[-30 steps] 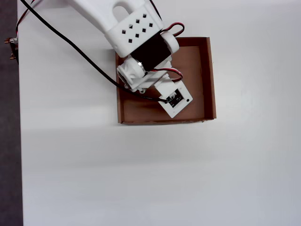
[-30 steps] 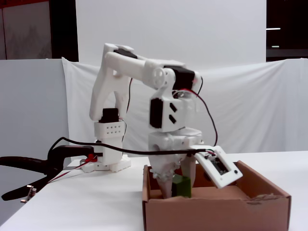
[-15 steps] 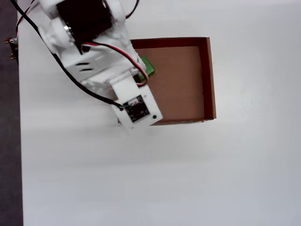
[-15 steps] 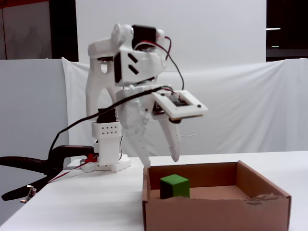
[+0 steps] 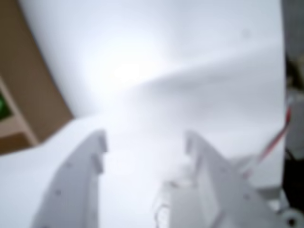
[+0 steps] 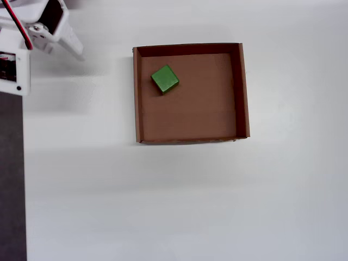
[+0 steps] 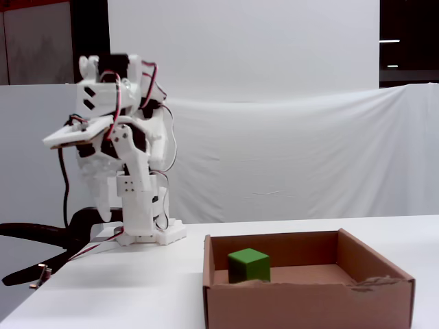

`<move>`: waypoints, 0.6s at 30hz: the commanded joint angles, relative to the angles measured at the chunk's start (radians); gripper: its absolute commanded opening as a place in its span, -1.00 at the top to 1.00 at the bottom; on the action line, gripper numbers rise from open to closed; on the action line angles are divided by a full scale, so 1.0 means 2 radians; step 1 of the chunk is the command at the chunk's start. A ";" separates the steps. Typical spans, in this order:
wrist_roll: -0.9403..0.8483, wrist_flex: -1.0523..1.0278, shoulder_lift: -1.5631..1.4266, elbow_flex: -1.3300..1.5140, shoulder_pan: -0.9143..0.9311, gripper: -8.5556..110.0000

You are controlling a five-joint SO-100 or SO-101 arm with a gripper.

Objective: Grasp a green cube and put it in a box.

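Observation:
The green cube (image 6: 165,79) lies inside the box (image 6: 243,92), near its upper left corner in the overhead view. In the fixed view the cube (image 7: 249,264) rests on the floor of the box (image 7: 309,301), left of centre. My gripper (image 5: 145,142) is open and empty, its two white fingers well apart over the white table. It hangs folded back by the arm's base (image 7: 104,209), far from the box. In the blurred wrist view the box (image 5: 33,95) is at the left edge with a sliver of the cube (image 5: 2,107). Overhead, the gripper (image 6: 68,41) is at the top left.
The arm's white base (image 7: 147,229) stands at the table's back left. A dark strip (image 6: 11,179) runs along the table's left edge in the overhead view. A white cloth backdrop (image 7: 309,151) hangs behind. Black cables (image 7: 41,236) lie left of the base.

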State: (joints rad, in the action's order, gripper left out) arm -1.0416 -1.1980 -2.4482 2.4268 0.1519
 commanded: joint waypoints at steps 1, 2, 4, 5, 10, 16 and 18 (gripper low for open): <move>0.025 0.011 -0.062 0.043 0.007 0.49; 0.033 0.011 -0.087 0.061 0.007 0.49; 0.044 0.008 -0.148 0.098 0.007 0.49; 0.046 0.002 -0.180 0.116 0.007 0.49; 0.058 -0.022 -0.306 0.186 0.011 0.49; 0.062 -0.022 -0.368 0.253 0.020 0.49; 0.063 -0.012 -0.368 0.268 0.020 0.49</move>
State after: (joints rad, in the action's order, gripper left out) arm -0.9204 -1.2272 -3.1799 2.9483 0.1841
